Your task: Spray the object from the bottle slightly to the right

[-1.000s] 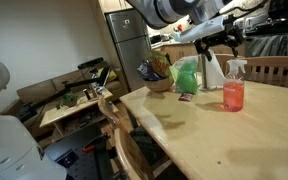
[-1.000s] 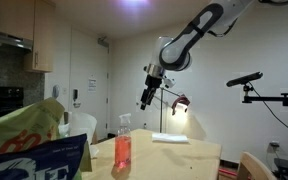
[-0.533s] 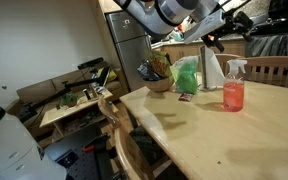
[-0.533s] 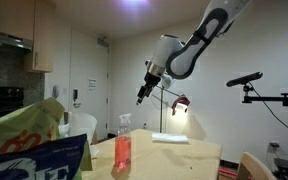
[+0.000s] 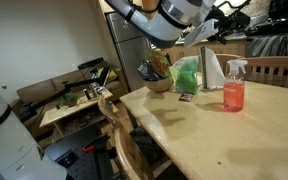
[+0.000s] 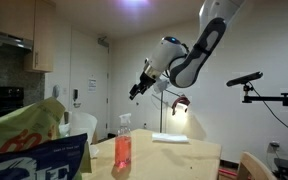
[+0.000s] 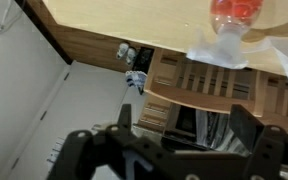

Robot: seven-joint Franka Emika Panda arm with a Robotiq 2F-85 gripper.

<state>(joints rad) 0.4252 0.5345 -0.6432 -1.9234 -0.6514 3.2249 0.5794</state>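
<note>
The bottle (image 5: 233, 88) is small and clear, with pink-red liquid and a white trigger head. It stands upright on the wooden table (image 5: 214, 135) and shows in both exterior views (image 6: 122, 150). My gripper (image 6: 136, 90) hangs in the air well above the bottle and off to its side, tilted. In the wrist view the gripper (image 7: 184, 135) is open and empty, with dark fingers at both sides. The bottle (image 7: 239, 12) sits at the top edge of that view, far from the jaws.
A green bag (image 5: 187, 75), a white paper-towel roll (image 5: 212, 70) and a bowl (image 5: 159, 83) stand behind the bottle. Wooden chairs (image 5: 124, 140) line the table. A snack bag (image 6: 34, 145) fills the foreground, and white paper (image 6: 171, 138) lies on the table.
The arm has risen and swung, and the gripper has tilted more to the side and moved higher and further from the bottle. The bottle has not moved.
</note>
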